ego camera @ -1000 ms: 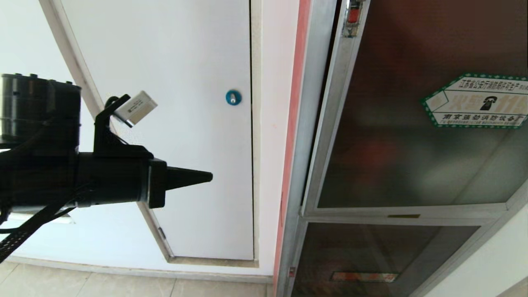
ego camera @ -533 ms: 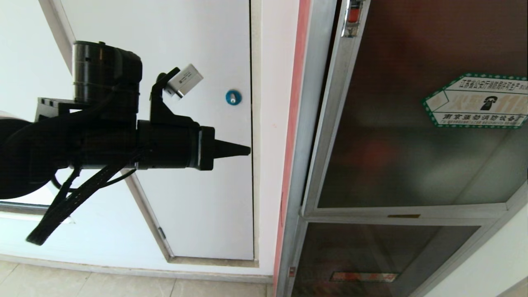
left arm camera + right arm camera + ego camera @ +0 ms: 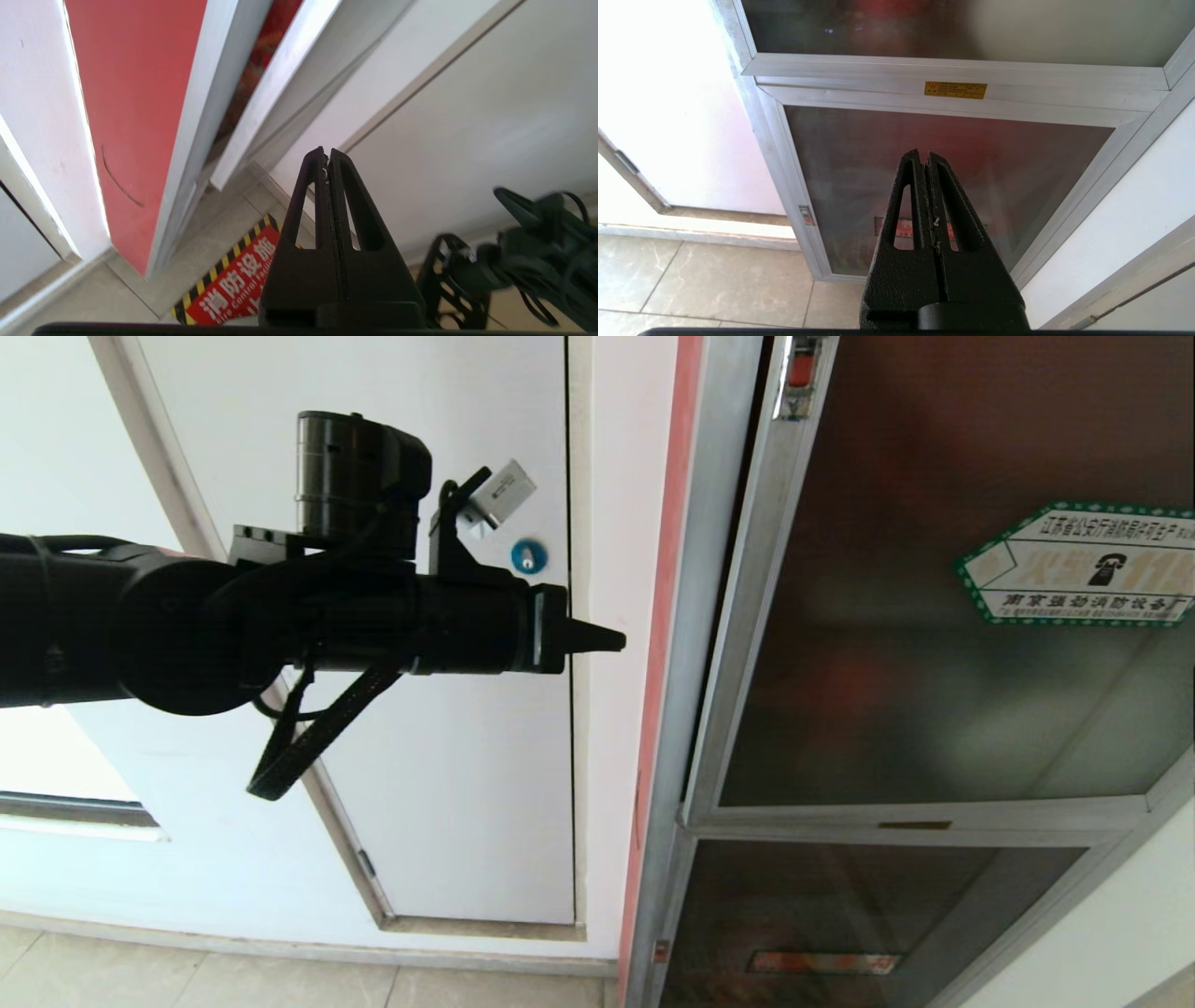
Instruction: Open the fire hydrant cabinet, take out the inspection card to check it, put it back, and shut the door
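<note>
Dark tinted glass door in silver metal frame (image 3: 934, 616), with its green-edged hexagonal phone sticker (image 3: 1083, 565) at 3 o'clock in the head view, sits slightly ajar; the left wrist view shows a narrow gap with red inside between it and the silver-framed, red-sided fire hydrant cabinet (image 3: 695, 616). Inspection card not visible.

Left gripper (image 3: 607, 638), fingers pressed together into a point, is at centre of the head view, aimed toward 3 o'clock at the cabinet's frame edge, not yet touching. Right gripper (image 3: 927, 161) also pressed together, parked facing the lower dark glass panel (image 3: 952, 186).

Risks, my read: the gap is thin, so the tip could strike the frame or glass instead of entering, or skid off the metal and push the door shut. Cable loop (image 3: 308, 737) under the arm could snag.

Versus a second ago: left gripper has travelled from 9 o'clock toward the cabinet and risen, now past the round blue lock (image 3: 527, 555) on the plain white door (image 3: 420, 709). Camera unmoved.
</note>
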{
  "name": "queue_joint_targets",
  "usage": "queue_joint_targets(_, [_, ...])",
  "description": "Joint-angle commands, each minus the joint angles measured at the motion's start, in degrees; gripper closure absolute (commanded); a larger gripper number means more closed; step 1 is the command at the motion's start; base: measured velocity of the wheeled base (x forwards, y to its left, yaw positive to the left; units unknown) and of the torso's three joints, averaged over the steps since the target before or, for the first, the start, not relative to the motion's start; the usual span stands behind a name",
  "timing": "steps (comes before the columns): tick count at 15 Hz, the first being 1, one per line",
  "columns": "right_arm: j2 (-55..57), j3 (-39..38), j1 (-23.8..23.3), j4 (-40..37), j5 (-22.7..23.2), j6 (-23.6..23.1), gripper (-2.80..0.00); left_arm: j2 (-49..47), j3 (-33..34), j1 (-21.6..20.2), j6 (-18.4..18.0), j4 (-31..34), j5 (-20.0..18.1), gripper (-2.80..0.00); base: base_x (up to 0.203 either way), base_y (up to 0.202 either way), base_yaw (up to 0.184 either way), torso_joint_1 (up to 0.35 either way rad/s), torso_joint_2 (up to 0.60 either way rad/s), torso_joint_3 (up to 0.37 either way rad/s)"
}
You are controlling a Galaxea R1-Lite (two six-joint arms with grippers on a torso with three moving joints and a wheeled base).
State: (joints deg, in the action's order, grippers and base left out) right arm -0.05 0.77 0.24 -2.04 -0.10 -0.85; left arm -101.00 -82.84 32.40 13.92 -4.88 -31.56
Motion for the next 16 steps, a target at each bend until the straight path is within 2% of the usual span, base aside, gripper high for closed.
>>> queue_joint_targets(1, [-0.04,0.02,0.02,-0.07,0.01,-0.08,0.0,-2.86,-2.57,1.16,0.08,0.01,0.99,0.0,0.0,0.0,0.0,0.0,0.0,0.0])
queue_joint_targets(4, [-0.04,0.02,0.02,-0.07,0.09,-0.03,0.0,-6.02,-8.15,2.64,0.13,0.37,2.05,0.0,0.0,0.0,0.0,0.0,0.0,0.0])
queue_joint_targets(8, [-0.04,0.02,0.02,-0.07,0.01,-0.11,0.0,-9.91,-12.19,4.07,-0.08,-0.05,6.67,0.0,0.0,0.0,0.0,0.0,0.0,0.0])
queue_joint_targets(15, [-0.04,0.02,0.02,-0.07,0.01,-0.03,0.0,-14.07,-18.06,4.16,-0.38,0.2,7.47,0.0,0.0,0.0,0.0,0.0,0.0,0.0])
queue_joint_targets(16, [-0.04,0.02,0.02,-0.07,0.01,-0.03,0.0,-14.35,-18.56,4.17,-0.41,0.22,8.64,0.0,0.0,0.0,0.0,0.0,0.0,0.0])
